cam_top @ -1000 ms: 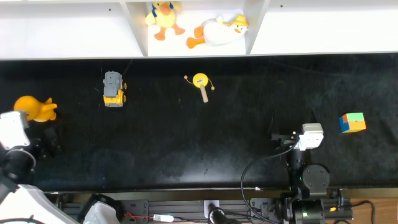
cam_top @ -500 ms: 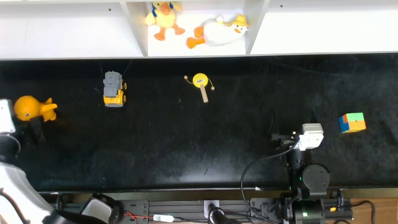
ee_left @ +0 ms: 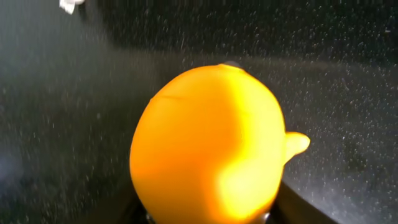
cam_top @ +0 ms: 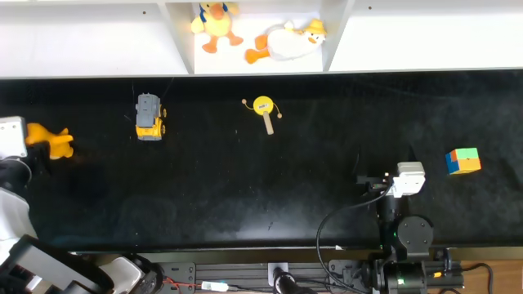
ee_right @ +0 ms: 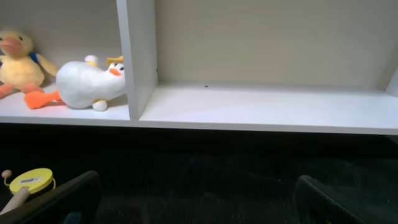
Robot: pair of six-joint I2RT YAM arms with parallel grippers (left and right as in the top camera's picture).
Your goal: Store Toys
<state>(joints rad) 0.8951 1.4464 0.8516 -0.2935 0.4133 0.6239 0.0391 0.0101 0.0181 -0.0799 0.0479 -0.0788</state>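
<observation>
An orange round toy (cam_top: 51,139) lies at the table's far left, and my left gripper (cam_top: 12,135) covers its left half. In the left wrist view the orange toy (ee_left: 208,146) sits close up between the gripper's closing fingers. A yellow-grey toy truck (cam_top: 149,117), a yellow rattle (cam_top: 264,108) and a multicoloured cube (cam_top: 462,160) lie loose on the black table. My right gripper (cam_top: 404,180) stands open low on the right, holding nothing, and faces the shelf. A yellow plush duck (cam_top: 216,20) and a white plush duck (cam_top: 286,41) lie in the middle shelf bay.
The white shelf (cam_top: 425,49) runs along the table's far edge, split by upright dividers. Its right bay (ee_right: 267,106) holds nothing, beside the white duck (ee_right: 87,84). The rattle (ee_right: 28,182) lies ahead of the right gripper, off to one side. Cables hang below the front edge.
My left gripper has moved up the table's left edge and onto the orange toy, which now lies partly under it. The right arm and the other toys have stayed put.
</observation>
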